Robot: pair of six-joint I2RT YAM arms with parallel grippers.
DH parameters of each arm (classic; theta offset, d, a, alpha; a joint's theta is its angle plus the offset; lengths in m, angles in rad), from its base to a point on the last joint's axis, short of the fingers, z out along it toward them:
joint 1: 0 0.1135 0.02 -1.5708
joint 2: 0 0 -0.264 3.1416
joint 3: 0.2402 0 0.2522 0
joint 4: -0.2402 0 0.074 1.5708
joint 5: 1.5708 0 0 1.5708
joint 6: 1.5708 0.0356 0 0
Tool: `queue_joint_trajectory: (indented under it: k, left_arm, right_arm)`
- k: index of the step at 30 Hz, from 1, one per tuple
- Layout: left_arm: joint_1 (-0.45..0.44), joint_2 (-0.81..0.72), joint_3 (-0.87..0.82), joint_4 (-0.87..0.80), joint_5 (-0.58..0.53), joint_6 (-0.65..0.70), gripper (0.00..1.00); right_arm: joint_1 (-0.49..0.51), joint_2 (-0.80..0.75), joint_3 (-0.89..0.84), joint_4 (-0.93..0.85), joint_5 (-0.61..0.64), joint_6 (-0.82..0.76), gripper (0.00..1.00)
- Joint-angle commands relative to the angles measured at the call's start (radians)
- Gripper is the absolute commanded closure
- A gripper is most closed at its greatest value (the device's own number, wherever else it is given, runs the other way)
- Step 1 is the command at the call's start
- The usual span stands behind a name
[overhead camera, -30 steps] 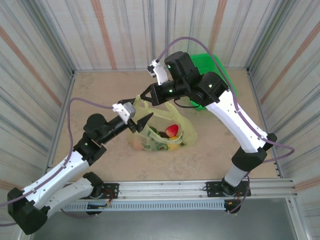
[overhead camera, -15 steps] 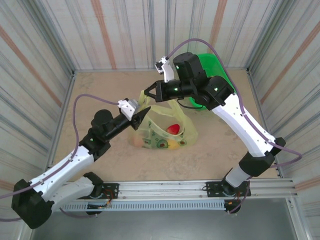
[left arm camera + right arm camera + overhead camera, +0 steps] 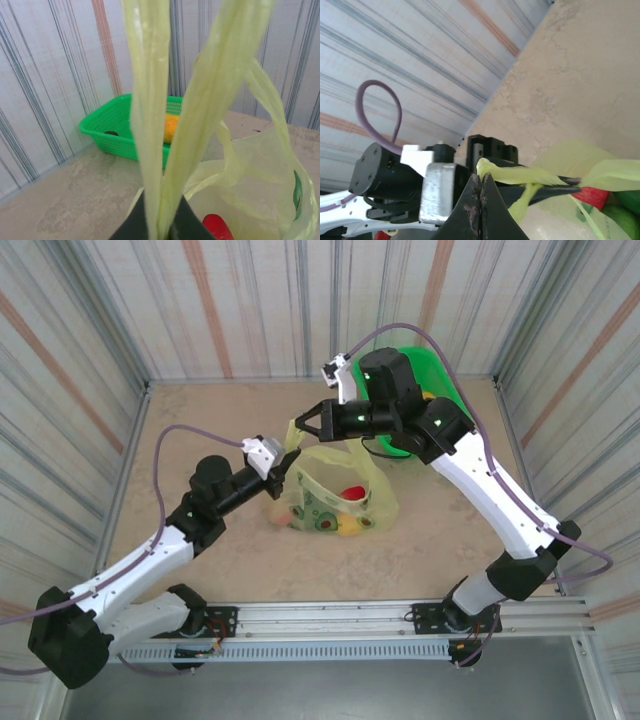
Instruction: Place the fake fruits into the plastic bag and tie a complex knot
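Observation:
The yellow-green plastic bag (image 3: 335,495) stands mid-table with a red fruit (image 3: 350,492) and a yellow fruit (image 3: 350,530) inside. My left gripper (image 3: 287,463) is shut on the bag's handle strips. In the left wrist view the two strips (image 3: 150,125) rise out of its closed gripper (image 3: 161,225), and the red fruit (image 3: 217,227) shows through the bag (image 3: 260,190). Just above, my right gripper (image 3: 298,429) is shut on the end of a handle strip. In the right wrist view that gripper (image 3: 481,176) pinches the strip's tip (image 3: 520,175), close against the left gripper's fingers (image 3: 555,182).
A rigid green basket (image 3: 445,390) sits at the back right, partly behind the right arm. It holds an orange fruit (image 3: 171,127) within its rim (image 3: 115,125). Corrugated walls enclose the table on three sides. Bare sandy table surface lies left of the bag (image 3: 190,420).
My left gripper moved down to the handle strips and shut on them. The right gripper carried the handle end slightly right and back, and the bag now stands more upright.

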Motion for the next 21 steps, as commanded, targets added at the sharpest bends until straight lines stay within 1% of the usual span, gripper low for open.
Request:
queue_joint_trajectory:
  k: [1, 7, 10, 14, 17, 19, 21]
  left_arm:
    - [0.014, -0.025, -0.025, 0.048, 0.018, -0.002, 1.00]
    - [0.016, -0.042, -0.033, 0.022, 0.013, 0.011, 1.00]
    - [0.014, -0.047, -0.023, -0.015, 0.016, 0.015, 1.00]
    - [0.001, -0.050, -0.019, -0.048, -0.007, 0.029, 1.00]
    - [-0.024, -0.025, 0.056, -0.168, -0.026, 0.023, 1.00]
    - [-0.039, 0.015, 0.148, -0.305, -0.069, 0.003, 1.00]
    - [-0.039, 0.041, 0.225, -0.432, -0.068, -0.030, 1.00]
  right_arm:
    - [-0.053, -0.066, -0.062, 0.057, -0.038, 0.037, 1.00]
    - [-0.142, -0.146, -0.221, 0.130, -0.047, 0.071, 1.00]
    - [-0.183, -0.177, -0.289, 0.149, -0.029, 0.084, 1.00]
    - [-0.210, -0.207, -0.354, 0.196, -0.022, 0.111, 1.00]
    - [-0.207, -0.198, -0.338, 0.204, -0.069, 0.108, 0.99]
    - [-0.202, -0.197, -0.324, 0.212, -0.106, 0.080, 0.94]
    - [-0.198, -0.203, -0.302, 0.190, -0.103, 0.032, 0.84]
